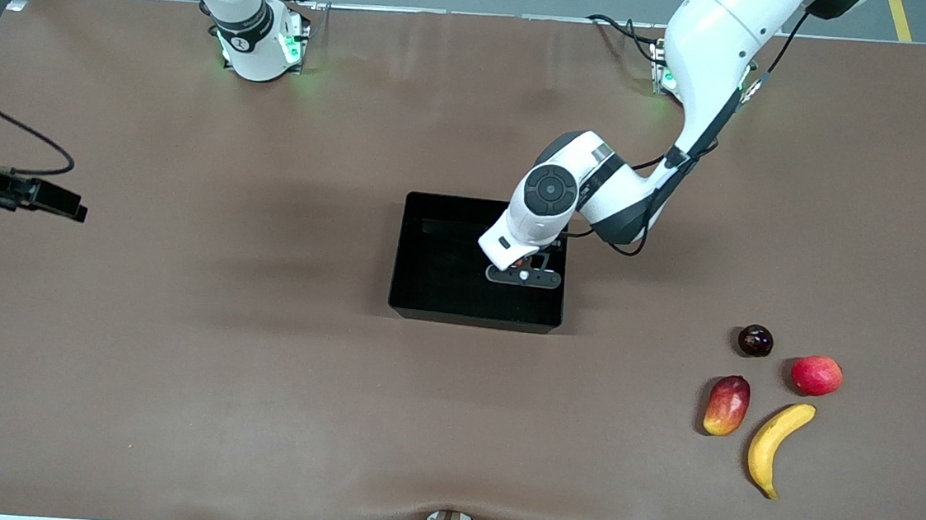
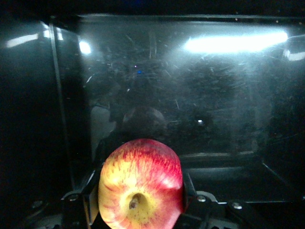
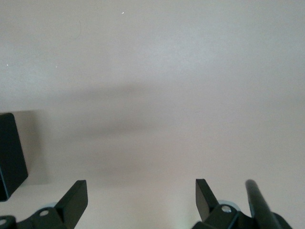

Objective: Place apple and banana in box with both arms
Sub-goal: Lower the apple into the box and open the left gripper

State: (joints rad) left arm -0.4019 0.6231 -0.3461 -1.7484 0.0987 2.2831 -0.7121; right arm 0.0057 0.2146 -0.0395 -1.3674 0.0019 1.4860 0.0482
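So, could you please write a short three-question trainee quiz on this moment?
1. True or false: the banana lies in the box.
2. What does the left pincer hold? A) the apple B) a mango C) nothing
3. Fill in: the right pincer is ____ above bare table.

Key: 1 false; 2 A; 3 open.

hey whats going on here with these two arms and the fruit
The left gripper is shut on the apple and holds it over the inside of the black box. The banana lies on the table toward the left arm's end, beside a mango, a pinkish-red fruit and a dark round fruit. The right gripper is moving, open, over bare table at the right arm's end.
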